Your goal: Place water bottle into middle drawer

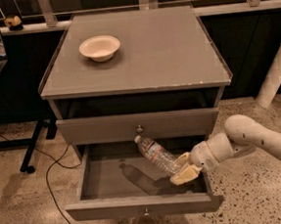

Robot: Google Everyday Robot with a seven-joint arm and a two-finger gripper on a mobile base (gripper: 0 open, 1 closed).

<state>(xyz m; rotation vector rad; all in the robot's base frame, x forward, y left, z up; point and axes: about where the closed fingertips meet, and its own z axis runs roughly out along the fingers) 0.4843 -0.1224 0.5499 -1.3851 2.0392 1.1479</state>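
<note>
Water bottle [156, 155], label unreadable, tilts over the open middle drawer [105, 209], gripped by the end effector [182, 172].

Claw [183, 172] gripping water bottle [156, 155] above open middle drawer [109, 209], right side; bowl [99, 48] on cabinet top [169, 47], rear left.

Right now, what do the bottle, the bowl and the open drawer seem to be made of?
Water bottle: thin clear plastic, glossy; you see through it and its sides are crinkled. Bowl: matte cream, perhaps paper pulp or ceramic; cannot tell. Middle drawer: flat matte grey, likely painted wood or laminate, with a shiny metal-looking knob. The gripper holds the bottle's base over the open drawer.
</note>
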